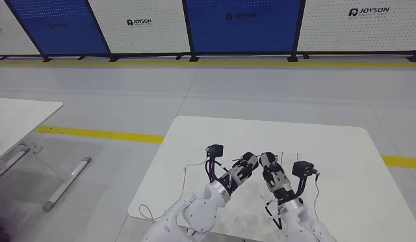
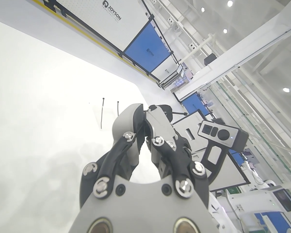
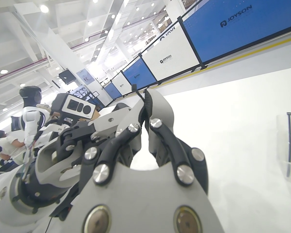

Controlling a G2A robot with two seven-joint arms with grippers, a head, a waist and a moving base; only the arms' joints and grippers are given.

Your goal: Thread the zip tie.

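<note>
- Right gripper is closed on a black zip tie, its head protruding.
- Left gripper is closed on the zip tie's strap.
- Both meet over the surface's middle.

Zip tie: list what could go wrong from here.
1. The right gripper pinches the zip tie with only its head poking past the fingertips; slight misalignment could make the tail miss it.
2. The left gripper is shut close beside it, so fingers may collide.
3. The left gripper's pinch on the zip tie looks thin; it could slip.
</note>
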